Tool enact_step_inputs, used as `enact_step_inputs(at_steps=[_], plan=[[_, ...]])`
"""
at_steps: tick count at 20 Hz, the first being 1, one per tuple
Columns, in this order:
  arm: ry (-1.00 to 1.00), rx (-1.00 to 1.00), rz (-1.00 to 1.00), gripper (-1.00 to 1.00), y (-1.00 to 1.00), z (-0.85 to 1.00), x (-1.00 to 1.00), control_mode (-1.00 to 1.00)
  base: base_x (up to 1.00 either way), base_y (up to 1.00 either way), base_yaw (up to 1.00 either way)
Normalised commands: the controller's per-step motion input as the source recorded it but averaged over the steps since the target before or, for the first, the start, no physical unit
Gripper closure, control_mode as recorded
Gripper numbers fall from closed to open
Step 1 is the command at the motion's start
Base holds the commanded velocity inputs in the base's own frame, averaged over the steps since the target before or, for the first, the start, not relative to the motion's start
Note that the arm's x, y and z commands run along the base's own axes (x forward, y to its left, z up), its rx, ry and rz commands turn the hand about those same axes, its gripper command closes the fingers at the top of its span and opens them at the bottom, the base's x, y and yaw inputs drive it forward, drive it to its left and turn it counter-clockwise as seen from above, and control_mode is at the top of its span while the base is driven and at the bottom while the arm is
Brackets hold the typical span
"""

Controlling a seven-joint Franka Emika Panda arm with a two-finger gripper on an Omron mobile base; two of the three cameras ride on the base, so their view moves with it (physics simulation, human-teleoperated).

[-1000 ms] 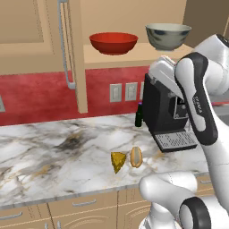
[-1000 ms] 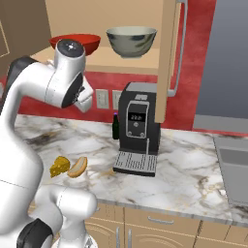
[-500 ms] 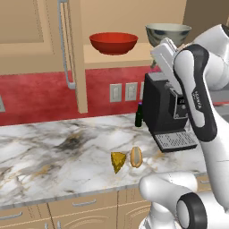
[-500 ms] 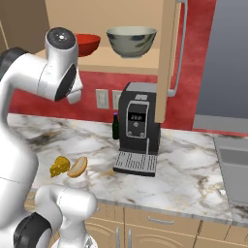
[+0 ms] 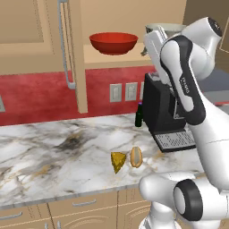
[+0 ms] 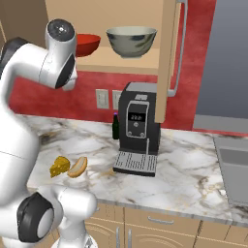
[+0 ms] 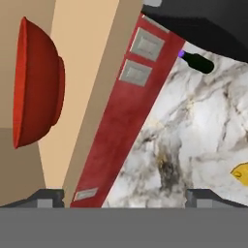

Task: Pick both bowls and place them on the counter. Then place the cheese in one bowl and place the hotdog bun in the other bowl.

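Observation:
The wide red bowl [image 5: 113,42] sits on the tan wooden shelf [image 5: 112,57], with the grey-green bowl [image 6: 131,41] to its right. In the left base view my arm partly hides the grey-green bowl. My gripper [image 7: 125,197] is open and empty, raised to shelf height. In the rolled hand view it faces the wall, and the red bowl [image 7: 36,82] lies to one side, apart from the fingertips [image 7: 48,196]. The yellow cheese [image 5: 118,161] and the tan hotdog bun [image 5: 136,157] lie side by side near the front edge of the marble counter [image 5: 53,156].
A black coffee machine [image 5: 167,112] stands on the counter under the shelf, with a dark bottle [image 5: 139,117] at its left. A cabinet door with a long handle [image 5: 67,49] hangs left of the shelf. A sink [image 6: 235,164] lies at the far right.
My hand has risen from in front of the coffee machine to shelf height and drifted left toward the red bowl. The jaws stay open. Bowls, cheese and bun have not moved.

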Motion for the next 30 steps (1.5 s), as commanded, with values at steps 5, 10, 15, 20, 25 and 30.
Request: enact_step_inputs(at_steps=[5, 10, 15, 20, 25, 30], plan=[[-0.03, 0.03, -0.03, -1.0, 0.25, 0.28, 0.54, -1.0, 0.0, 0.0, 0.0], [0.0, 0.11, -0.01, -1.0, 0.12, 0.31, 0.52, -1.0, 0.0, 0.0, 0.0], [0.0, 0.05, -0.03, -1.0, 0.1, 0.1, 0.53, -1.0, 0.0, 0.0, 0.0], [0.0, 0.0, -0.05, -1.0, 0.13, 0.0, 0.61, -1.0, 0.0, 0.0, 0.0], [0.01, 0.0, -0.05, -1.0, 0.05, 0.03, 0.55, -1.0, 0.0, 0.0, 0.0], [0.08, 0.0, -0.01, -1.0, 0.0, -0.03, 0.27, -1.0, 0.0, 0.0, 0.0]])
